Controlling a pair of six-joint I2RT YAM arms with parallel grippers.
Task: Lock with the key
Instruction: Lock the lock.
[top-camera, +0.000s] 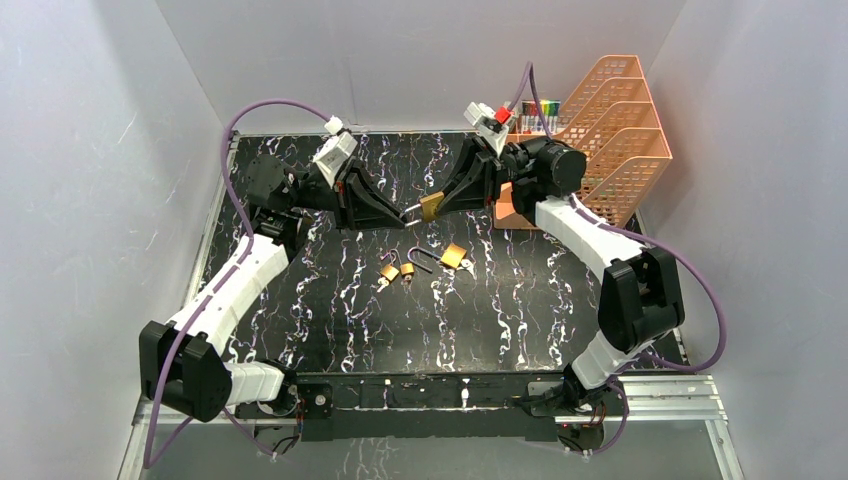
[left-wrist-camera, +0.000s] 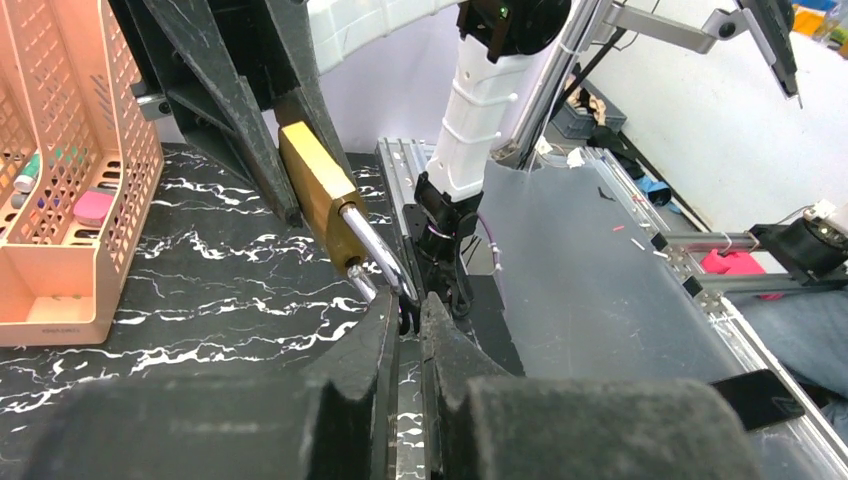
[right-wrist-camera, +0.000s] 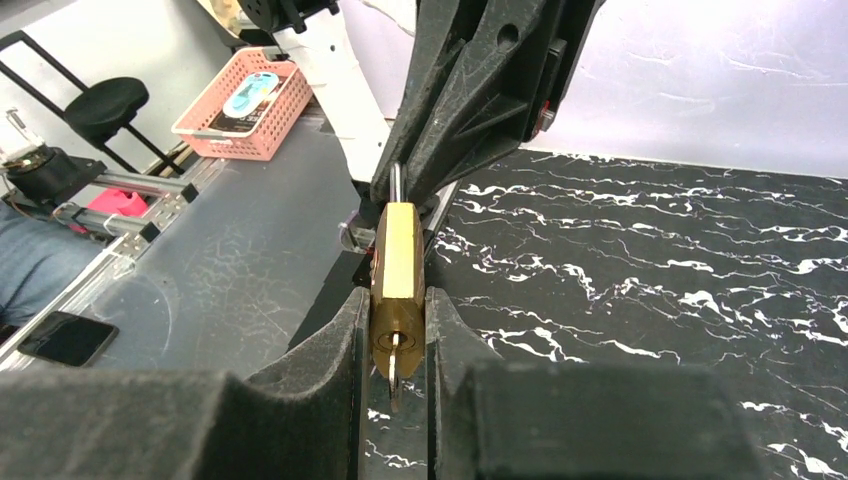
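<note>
1. Roughly over the table's (top-camera: 540, 310) middle, toward its 12 o'clock edge, the two arms meet tip to tip, with a brass padlock (top-camera: 431, 206) held in the air between them.
2. The right pincer (top-camera: 442, 199) reaches in from 3 o'clock. In the right wrist view its fingers (right-wrist-camera: 345, 330) are clamped on the flat sides of the padlock (right-wrist-camera: 399, 260), one on each side.
3. The lock's bottom end faces that camera, and a key (right-wrist-camera: 392, 368) sticks out of the keyhole there.
4. The left pincer (top-camera: 405, 213) comes in from 9 o'clock. In the left wrist view its fingers (left-wrist-camera: 380, 335) are almost together, pinching the outer end of the steel shackle (left-wrist-camera: 375, 245).
5. In that view the padlock (left-wrist-camera: 315, 180) body runs up toward 11 o'clock from the left pincer (left-wrist-camera: 410, 310).
6. I cannot tell from any view whether the shackle is snapped home.
7. More brass padlocks (top-camera: 407, 268) lie flat on the table at 6 o'clock from the held lock, close together and apart from both arms.
8. An orange file rack (top-camera: 615, 130) stands at the table's 2 o'clock corner, just behind the right arm.
</note>
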